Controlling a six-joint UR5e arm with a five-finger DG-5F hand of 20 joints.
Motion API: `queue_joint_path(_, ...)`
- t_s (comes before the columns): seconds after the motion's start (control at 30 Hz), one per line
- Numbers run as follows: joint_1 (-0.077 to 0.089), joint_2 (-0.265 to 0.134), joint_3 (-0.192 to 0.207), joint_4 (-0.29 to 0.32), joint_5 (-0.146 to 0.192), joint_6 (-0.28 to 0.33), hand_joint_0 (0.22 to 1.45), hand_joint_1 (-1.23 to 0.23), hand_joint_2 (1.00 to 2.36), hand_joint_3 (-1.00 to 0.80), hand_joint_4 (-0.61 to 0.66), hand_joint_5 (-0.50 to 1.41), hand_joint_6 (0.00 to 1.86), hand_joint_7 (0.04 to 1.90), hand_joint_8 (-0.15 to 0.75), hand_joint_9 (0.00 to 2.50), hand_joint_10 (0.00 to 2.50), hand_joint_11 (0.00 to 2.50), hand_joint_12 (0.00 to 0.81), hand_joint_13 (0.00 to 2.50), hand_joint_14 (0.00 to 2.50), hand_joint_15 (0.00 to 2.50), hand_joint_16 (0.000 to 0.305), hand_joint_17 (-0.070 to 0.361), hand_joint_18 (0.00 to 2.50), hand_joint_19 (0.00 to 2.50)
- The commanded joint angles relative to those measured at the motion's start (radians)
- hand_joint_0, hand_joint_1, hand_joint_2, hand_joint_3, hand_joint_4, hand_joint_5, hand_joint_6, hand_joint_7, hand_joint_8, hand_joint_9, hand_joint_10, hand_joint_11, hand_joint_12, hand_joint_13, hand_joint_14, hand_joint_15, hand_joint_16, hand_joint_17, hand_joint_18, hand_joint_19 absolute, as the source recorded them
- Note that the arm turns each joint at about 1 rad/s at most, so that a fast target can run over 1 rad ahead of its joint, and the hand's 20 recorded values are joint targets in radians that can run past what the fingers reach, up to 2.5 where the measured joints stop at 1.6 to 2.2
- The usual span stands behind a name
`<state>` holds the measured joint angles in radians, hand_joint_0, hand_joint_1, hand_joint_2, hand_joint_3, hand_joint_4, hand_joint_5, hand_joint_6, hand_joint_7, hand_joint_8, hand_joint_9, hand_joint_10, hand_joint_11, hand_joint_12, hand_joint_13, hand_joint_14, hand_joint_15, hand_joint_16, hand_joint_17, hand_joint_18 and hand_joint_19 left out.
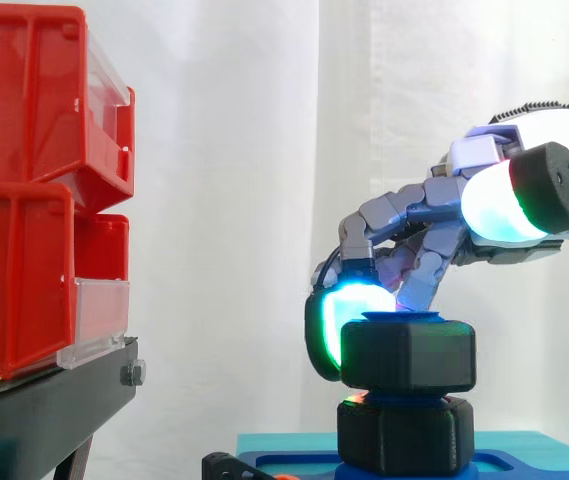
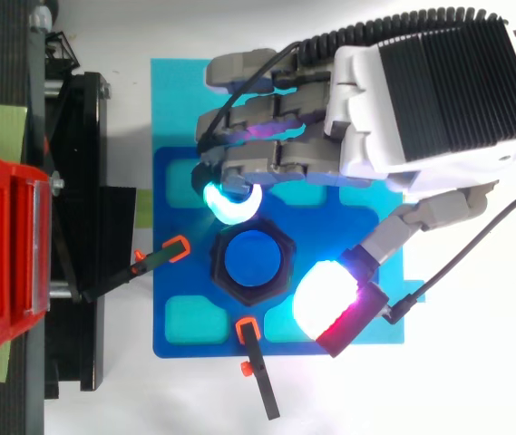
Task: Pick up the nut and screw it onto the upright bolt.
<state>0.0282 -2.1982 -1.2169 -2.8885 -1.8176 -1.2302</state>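
Centre of the blue plate: the nut [image 1: 409,350], black and six-sided, sits level on the upright bolt [image 2: 252,257], whose blue top shows through its hole.
Below the nut: a second black six-sided piece [image 1: 406,432] stands on the plate on the same axis, with a narrow gap between the two.
Robot hand [image 1: 414,225]: it reaches in from the right and touches the nut with its fingers curled down over the top.
Fingertip [image 2: 230,204]: one cyan-glowing pad is hooked onto the nut's far-left side, touching it.
Thumb [image 2: 328,297]: glowing white and red, it is held up and to the right, clear of the nut (in the side view it sits well above the nut's top).
Blue plate [image 2: 171,335]: it has cyan pockets around the bolt and lies on a lighter blue sheet [image 2: 171,91] on the white desk [image 2: 457,381].
Clamps: one black clamp with orange tips [image 2: 162,256] meets the plate's left edge, and another [image 2: 256,358] meets its near edge.
Left side: red bins [image 1: 24,200] are stacked on a black stand [image 1: 44,410], well apart from the nut.
Behind: a white curtain [image 1: 224,200].
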Motion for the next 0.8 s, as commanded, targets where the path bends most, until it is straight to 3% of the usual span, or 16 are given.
queue_joint_path(0.0,-0.008,0.000,0.000,0.000,0.000,0.000,0.52,-0.22,1.00,-0.50,0.19,0.02,0.50,1.31,0.294,1.06,0.00,0.02,0.239,0.58,0.00,0.00,0.025,0.056,0.23,0.00)
queue_joint_path(0.17,-0.016,0.002,0.000,0.005,-0.003,0.000,0.53,-0.24,1.00,-0.50,0.12,0.06,0.50,1.37,0.273,1.19,0.00,0.00,0.215,0.62,0.00,0.00,0.019,0.042,0.29,0.00)
queue_joint_path(0.33,-0.022,0.002,0.010,0.002,-0.012,0.000,0.52,-0.23,1.00,-0.50,0.13,0.05,0.50,1.34,0.269,1.17,0.00,0.00,0.211,0.59,0.00,0.00,0.017,0.039,0.25,0.00)
queue_joint_path(0.57,-0.030,0.000,0.036,0.000,-0.029,0.000,0.50,-0.16,1.00,-0.50,0.29,-0.05,0.50,1.03,0.286,1.01,0.00,0.00,0.259,0.48,0.00,0.00,0.025,0.055,0.12,0.00)
queue_joint_path(0.77,-0.034,0.002,0.056,0.000,-0.045,0.000,0.49,-0.14,1.00,-0.50,0.27,-0.11,0.50,0.78,0.262,0.88,0.00,0.00,0.279,0.40,0.00,0.00,0.029,0.066,0.04,0.00)
